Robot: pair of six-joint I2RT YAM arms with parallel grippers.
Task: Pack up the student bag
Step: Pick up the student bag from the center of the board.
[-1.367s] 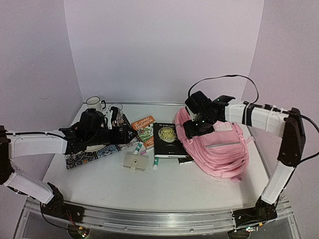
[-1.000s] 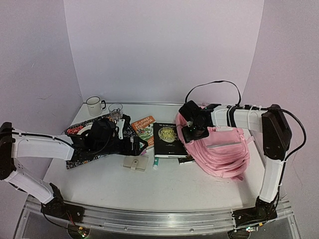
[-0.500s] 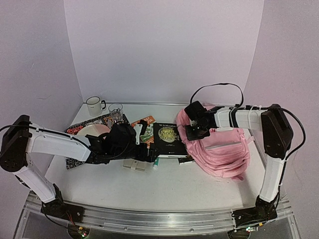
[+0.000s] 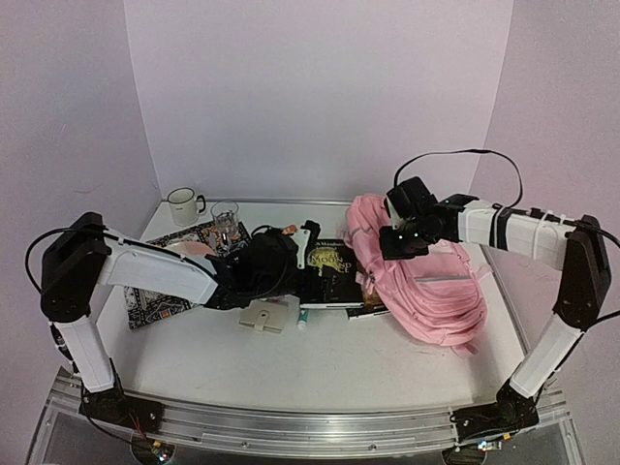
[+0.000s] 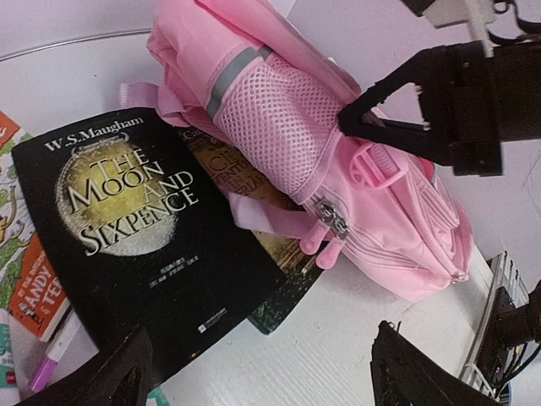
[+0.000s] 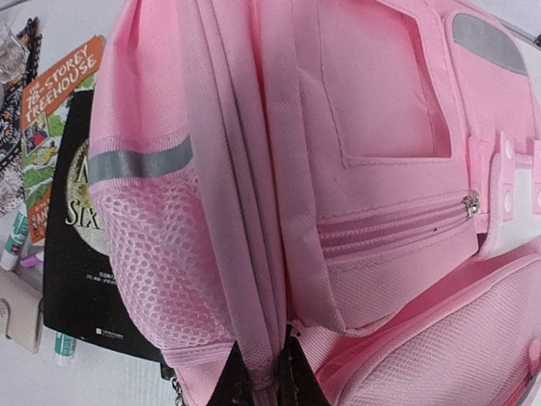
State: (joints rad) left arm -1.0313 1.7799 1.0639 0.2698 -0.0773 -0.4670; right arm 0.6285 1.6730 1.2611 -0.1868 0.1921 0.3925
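The student bag (image 4: 431,286), a big soft pink backpack, lies at the right of the table, its left edge pulled upward. My right gripper (image 4: 390,249) is shut on a fold of its fabric beside the mesh side pocket (image 6: 161,279); the right wrist view shows the pinch (image 6: 264,385) at the bottom. My left gripper (image 4: 308,254) hovers open over the black book (image 5: 127,228), its fingertips (image 5: 414,372) wide apart and holding nothing. The bag (image 5: 338,161) rests partly on a second dark book (image 5: 283,266). Pink zip pulls (image 5: 325,241) hang from the bag's lower edge.
A white mug (image 4: 181,205) and a glass (image 4: 225,217) stand at the back left. A patterned notebook (image 4: 145,295) lies under the left arm. A beige wallet (image 4: 268,315) and a glue stick (image 4: 303,318) lie in front of the books. An orange book (image 6: 59,93) lies left of the black one.
My right gripper has shut on the bag's fabric and raised its left edge. My left arm has swept right, from the patterned notebook to above the black book.
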